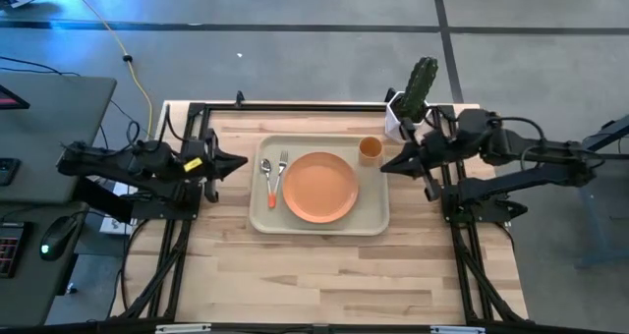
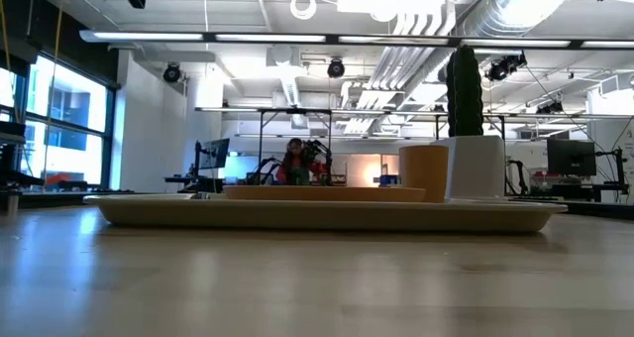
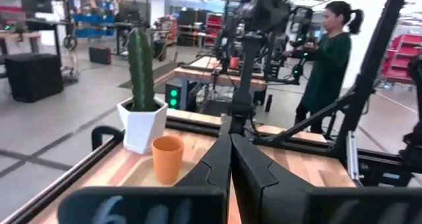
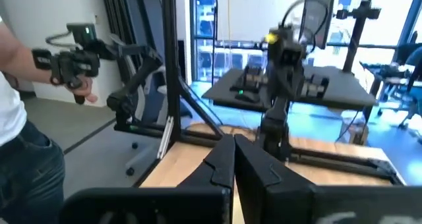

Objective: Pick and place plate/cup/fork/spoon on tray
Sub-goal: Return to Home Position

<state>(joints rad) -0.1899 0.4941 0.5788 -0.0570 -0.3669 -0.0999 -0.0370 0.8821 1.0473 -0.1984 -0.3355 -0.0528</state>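
The beige tray (image 1: 371, 220) lies mid-table. On it lie the orange-tan plate (image 1: 320, 187), the spoon (image 1: 267, 180) and fork (image 1: 279, 177) side by side left of the plate, and the orange cup (image 1: 370, 148) upright in the far right corner. In the low view the tray (image 2: 327, 214) carries the cup (image 2: 424, 173). My left gripper (image 1: 243, 161) is shut and empty, above the table left of the tray. My right gripper (image 1: 385, 165) is shut and empty, right of the tray near the cup. The cup also shows in the left wrist view (image 3: 167, 159).
A white pot with a green cactus (image 1: 412, 100) stands at the far right, behind the cup. Black frame rails (image 1: 295, 107) run along the table's far and side edges. Bare wood lies in front of the tray (image 1: 324, 275). People stand in the room beyond.
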